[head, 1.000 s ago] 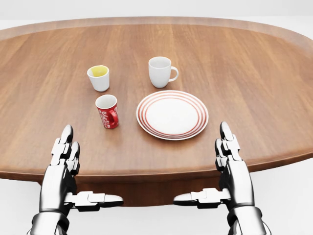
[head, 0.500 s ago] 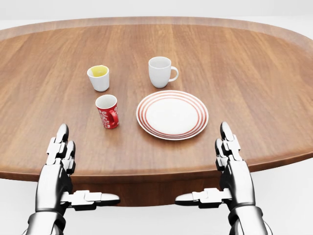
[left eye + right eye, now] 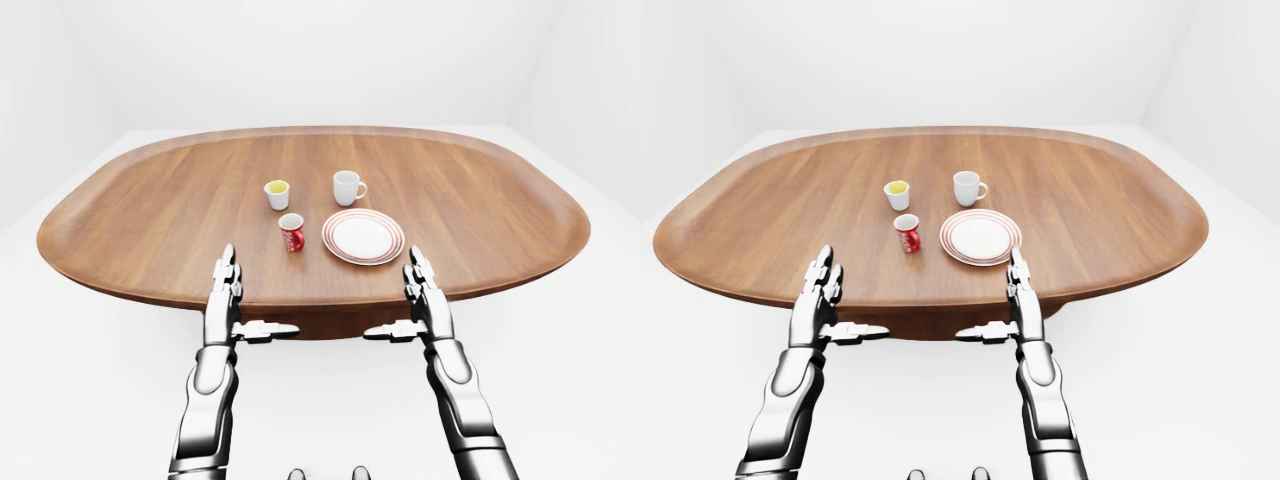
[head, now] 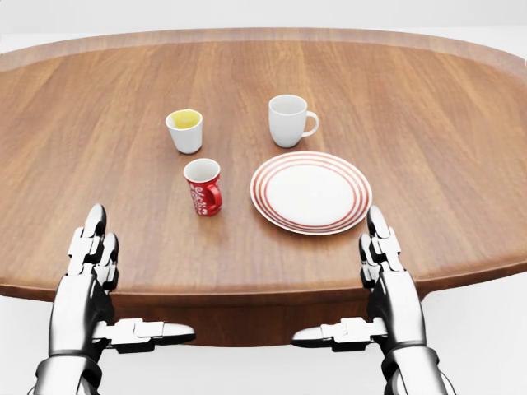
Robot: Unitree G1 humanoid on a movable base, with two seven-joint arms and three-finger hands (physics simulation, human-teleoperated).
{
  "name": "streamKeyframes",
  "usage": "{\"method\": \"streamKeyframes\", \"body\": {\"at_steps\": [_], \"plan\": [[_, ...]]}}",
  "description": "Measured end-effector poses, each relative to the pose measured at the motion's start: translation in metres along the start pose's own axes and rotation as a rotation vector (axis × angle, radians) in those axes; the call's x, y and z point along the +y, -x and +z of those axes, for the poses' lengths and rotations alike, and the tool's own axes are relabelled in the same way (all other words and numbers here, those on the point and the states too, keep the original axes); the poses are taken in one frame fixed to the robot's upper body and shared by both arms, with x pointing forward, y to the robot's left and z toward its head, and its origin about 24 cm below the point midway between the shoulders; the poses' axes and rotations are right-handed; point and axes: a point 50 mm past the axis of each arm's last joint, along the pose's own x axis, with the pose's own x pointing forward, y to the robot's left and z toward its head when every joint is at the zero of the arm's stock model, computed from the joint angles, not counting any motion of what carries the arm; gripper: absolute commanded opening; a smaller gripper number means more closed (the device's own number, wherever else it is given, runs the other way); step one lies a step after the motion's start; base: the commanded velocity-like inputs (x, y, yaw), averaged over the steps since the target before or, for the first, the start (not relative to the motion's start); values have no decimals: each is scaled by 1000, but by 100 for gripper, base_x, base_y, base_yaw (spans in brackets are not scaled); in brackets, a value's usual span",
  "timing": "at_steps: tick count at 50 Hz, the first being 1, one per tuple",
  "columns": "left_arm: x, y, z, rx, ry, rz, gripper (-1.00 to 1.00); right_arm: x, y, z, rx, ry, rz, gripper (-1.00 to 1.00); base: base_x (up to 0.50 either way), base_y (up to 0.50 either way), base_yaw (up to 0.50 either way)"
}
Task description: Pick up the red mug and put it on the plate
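Whole head view has shifted: everything on the table sits further right than half a second ago, so the camera or base moved left, not the objects. Left hand has also drifted left and slightly higher in the picture. Nothing grasped, nothing displaced; reach not yet started, this looks like lining up on the mug.

Left to right in the head view:
- left hand, fingers straight, thumb out sideways, empty, at the table's bottom edge
- yellow cup, white with yellow inside
- red mug, upright, handle to the right, just beside the plate's left rim and apart from it, well to the right of the left hand's fingertips
- white mug, above the plate
- plate, red-ringed, bare
- right hand, spread flat like the left, empty

Count: one table, one plate, three cups (one red, one white, one yellow-lined), two hands.
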Motion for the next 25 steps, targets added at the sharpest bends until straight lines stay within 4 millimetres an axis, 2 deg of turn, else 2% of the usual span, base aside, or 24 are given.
{"method": "streamKeyframes", "body": {"at_steps": [8, 17, 22, 25], "plan": [[1, 0, 1, -2, -2, 2, 100, 1, 0, 0, 0, 0, 3, 100, 0, 50, 0], [3, -1, 0, 8, -5, -1, 100, 2, -1, 1, -3, -11, 9, 100, 0, 0, 0], [2, -8, 2, 27, 7, -17, 100, -2, -10, 3, 2, -4, 11, 100, 0, 0, 0], [4, -14, 11, -11, 13, -21, 100, -5, -17, 7, 6, -1, 8, 100, 0, 0, 0]]}}
